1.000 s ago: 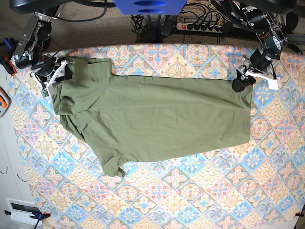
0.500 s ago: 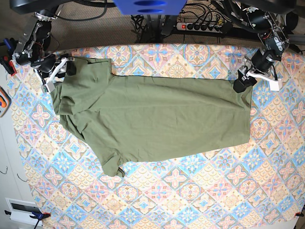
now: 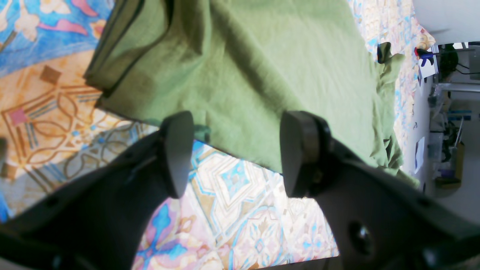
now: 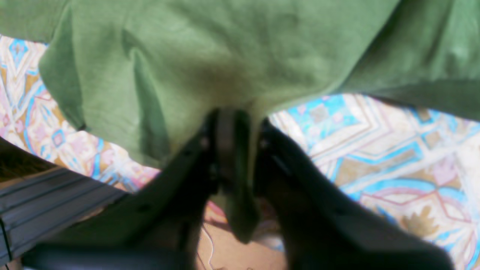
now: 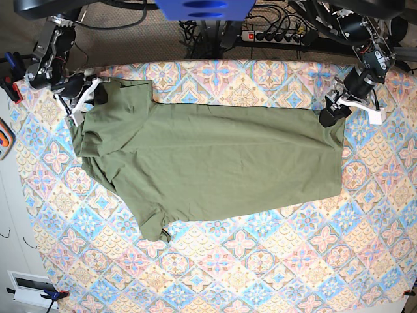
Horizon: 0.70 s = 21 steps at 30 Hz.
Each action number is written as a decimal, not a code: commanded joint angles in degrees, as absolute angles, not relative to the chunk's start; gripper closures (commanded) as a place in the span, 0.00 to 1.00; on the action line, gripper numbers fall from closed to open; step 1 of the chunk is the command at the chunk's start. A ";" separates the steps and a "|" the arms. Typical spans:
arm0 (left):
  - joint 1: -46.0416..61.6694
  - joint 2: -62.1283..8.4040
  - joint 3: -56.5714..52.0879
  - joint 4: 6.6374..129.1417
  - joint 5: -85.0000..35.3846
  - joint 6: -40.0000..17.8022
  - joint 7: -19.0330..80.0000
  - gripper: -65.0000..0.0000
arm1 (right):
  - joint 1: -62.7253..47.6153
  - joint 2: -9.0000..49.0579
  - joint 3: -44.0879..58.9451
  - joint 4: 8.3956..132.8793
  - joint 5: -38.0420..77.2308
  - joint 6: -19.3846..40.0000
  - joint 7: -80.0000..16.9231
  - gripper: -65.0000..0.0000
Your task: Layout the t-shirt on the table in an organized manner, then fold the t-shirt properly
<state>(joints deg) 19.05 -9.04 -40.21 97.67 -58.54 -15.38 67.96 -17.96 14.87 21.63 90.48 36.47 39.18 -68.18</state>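
Note:
The olive-green t-shirt [image 5: 215, 163] lies spread across the far half of the table [image 5: 260, 274], its body flat and its left end bunched with a sleeve folded toward the front. My right gripper [image 5: 91, 96] is at the shirt's far-left corner. In the right wrist view the right gripper [image 4: 234, 116] is shut on a pinch of the shirt's edge [image 4: 225, 56]. My left gripper [image 5: 329, 114] is at the shirt's far-right corner. In its wrist view the left gripper [image 3: 236, 153] stands open, both fingers apart at the hem of the shirt [image 3: 262, 75], over the patterned cloth [image 3: 232, 210].
A power strip [image 5: 277, 36] and cables lie beyond the far table edge. An orange object [image 5: 3, 140] sits off the left edge and a white box [image 5: 29, 287] at the near left. Patterned cloth [image 4: 393, 150] shows bare in front of the shirt.
My right gripper has shifted to the right along the shirt's left corner and has shut on the cloth. The left gripper has stayed open in place.

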 commanded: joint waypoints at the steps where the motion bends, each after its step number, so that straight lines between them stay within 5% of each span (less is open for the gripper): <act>1: 19.03 -9.71 -40.40 98.42 -59.56 -15.87 67.38 0.44 | -18.42 14.37 20.88 90.77 36.35 40.00 -72.22 0.95; 12: 19.03 -9.71 -40.57 98.42 -59.56 -15.87 67.30 0.44 | -17.71 14.55 29.49 99.74 50.42 40.00 -72.04 0.97; 21: 19.03 -9.71 -40.57 98.42 -59.47 -15.87 67.21 0.44 | -9.54 14.46 25.71 103.52 51.30 40.00 -72.13 0.97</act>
